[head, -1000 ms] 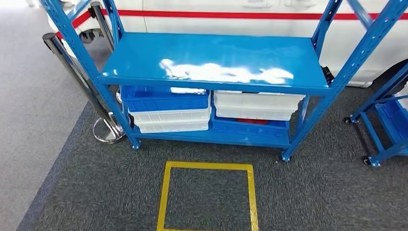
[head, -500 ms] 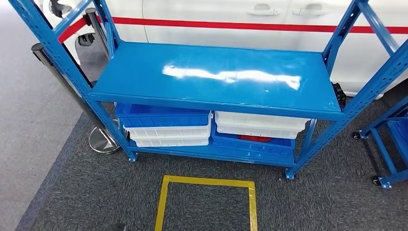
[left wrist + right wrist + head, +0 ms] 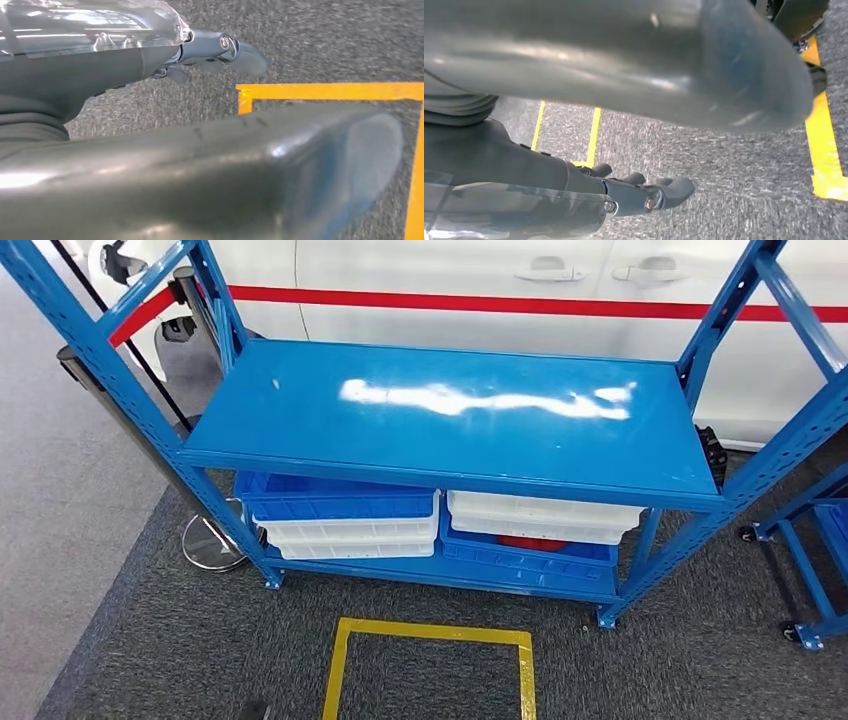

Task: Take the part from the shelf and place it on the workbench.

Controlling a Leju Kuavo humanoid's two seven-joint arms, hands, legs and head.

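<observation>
A blue metal shelf [image 3: 450,410] stands in front of me in the head view, its top board bare and shiny. On its lower level sit stacked blue and white bins [image 3: 345,520] on the left and a white bin [image 3: 540,518] over a blue bin [image 3: 525,558] on the right. Something red [image 3: 530,542] peeks out between those two; I cannot tell what it is. My left hand [image 3: 75,75] hangs over the carpet with its fingers [image 3: 235,50] stretched out, holding nothing. My right hand [image 3: 549,175] also hangs low, its fingers [image 3: 664,192] loosely apart and holding nothing.
A yellow taped square [image 3: 430,670] marks the grey carpet before the shelf. A white car with a red stripe [image 3: 500,302] stands behind it. A chrome stanchion post [image 3: 205,540] stands at the left, a second blue rack [image 3: 810,570] at the right.
The camera has moved: the shelf now sits lower and larger in the picture, more of the car's doors show, and the yellow square has slid toward the bottom edge.
</observation>
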